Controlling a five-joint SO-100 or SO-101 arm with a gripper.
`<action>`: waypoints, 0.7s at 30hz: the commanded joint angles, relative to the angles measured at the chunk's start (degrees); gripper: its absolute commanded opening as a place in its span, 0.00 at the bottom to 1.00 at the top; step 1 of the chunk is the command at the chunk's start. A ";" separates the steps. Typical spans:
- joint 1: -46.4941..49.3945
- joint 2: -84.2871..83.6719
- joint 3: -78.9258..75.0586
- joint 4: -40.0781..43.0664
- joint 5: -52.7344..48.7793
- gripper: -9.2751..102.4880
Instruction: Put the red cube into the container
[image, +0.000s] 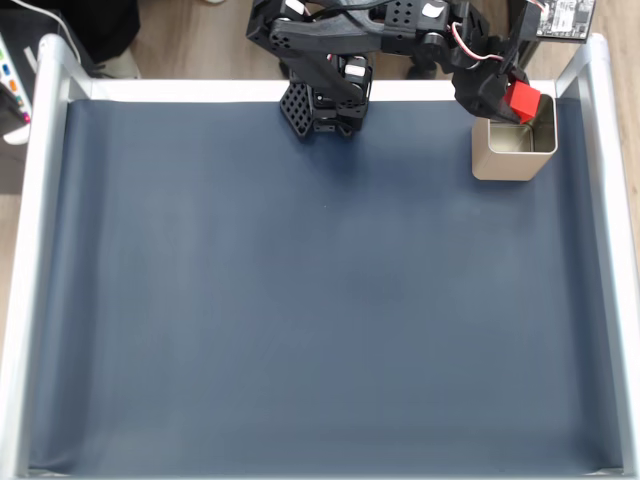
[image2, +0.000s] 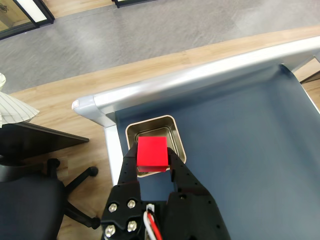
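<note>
The red cube (image: 523, 100) hangs over the open top of the container (image: 512, 160), a square silvery metal tin at the far right of the dark blue mat. My black gripper (image: 512, 95) is shut on the cube, reaching in from the tin's upper left. In the wrist view the red cube (image2: 152, 152) sits between the two black fingers (image2: 129, 162), directly above the container (image2: 176, 131), whose pale inside shows behind the cube. My gripper (image2: 152, 156) covers the tin's near rim there.
A raised silver frame (image: 30, 280) borders the mat on the left, right and top. The arm's black base (image: 325, 95) stands at the top middle. In the wrist view an office chair (image2: 30, 200) stands on wooden floor beyond the frame.
</note>
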 joint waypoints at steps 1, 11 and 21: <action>-0.62 -1.14 -1.58 -3.78 0.53 0.08; 0.70 -3.96 2.81 -11.87 -1.93 0.08; 2.99 -3.08 7.03 -17.31 -3.60 0.08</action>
